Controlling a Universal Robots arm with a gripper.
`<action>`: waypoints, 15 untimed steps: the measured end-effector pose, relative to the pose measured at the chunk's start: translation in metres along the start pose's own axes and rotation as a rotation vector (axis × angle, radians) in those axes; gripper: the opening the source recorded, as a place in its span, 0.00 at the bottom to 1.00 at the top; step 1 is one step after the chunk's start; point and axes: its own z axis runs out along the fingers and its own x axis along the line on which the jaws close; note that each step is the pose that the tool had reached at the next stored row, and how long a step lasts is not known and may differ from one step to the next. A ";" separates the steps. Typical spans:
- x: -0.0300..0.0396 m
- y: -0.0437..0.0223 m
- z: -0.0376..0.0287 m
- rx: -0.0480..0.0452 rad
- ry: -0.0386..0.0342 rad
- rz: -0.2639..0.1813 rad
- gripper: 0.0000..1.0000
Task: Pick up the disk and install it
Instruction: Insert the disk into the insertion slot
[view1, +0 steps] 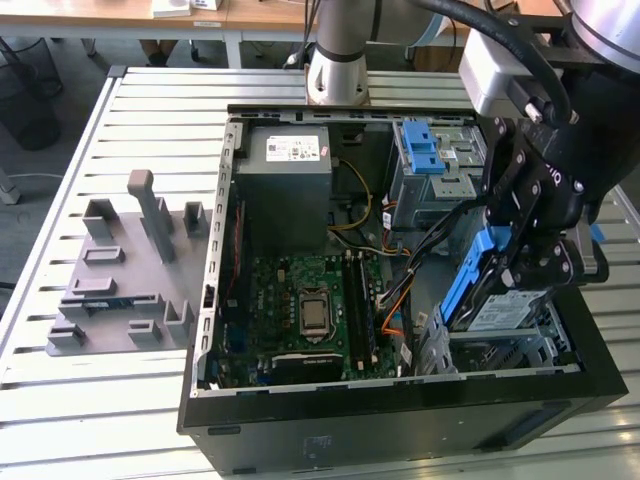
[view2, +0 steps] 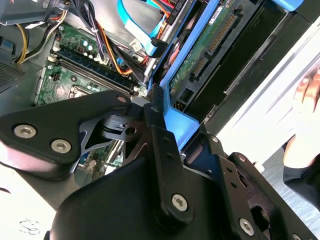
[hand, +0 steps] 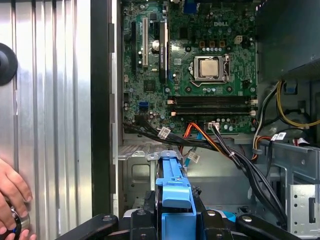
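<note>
The disk (view1: 492, 308) is a silver drive in a blue carrier frame. In the exterior view it hangs tilted, one end low, over the metal drive cage (view1: 545, 345) at the right front corner of the open computer case (view1: 400, 420). My gripper (view1: 515, 265) is shut on the disk's upper end. In the first wrist view the blue frame (hand: 174, 197) sits between the black fingers (hand: 207, 220), above the cage floor. The second wrist view shows the disk's green circuit-board side (view2: 210, 45) next to a finger (view2: 160, 145).
A grey metal box with a white sticker (view1: 285, 165), a light-blue latch bracket (view1: 425, 150), the motherboard (view1: 310, 300) and loose cables (view1: 400, 265) are inside the case. A grey fixture (view1: 120, 270) lies on the slatted table. A person's hand (hand: 12, 197) rests beside the case.
</note>
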 end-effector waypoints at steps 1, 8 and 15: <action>0.0000 0.0000 0.0005 0.0000 0.0000 0.000 0.36; 0.0000 -0.0002 0.0042 0.0000 0.0000 0.000 0.36; 0.0000 -0.0004 0.0079 0.0000 0.0000 0.000 0.36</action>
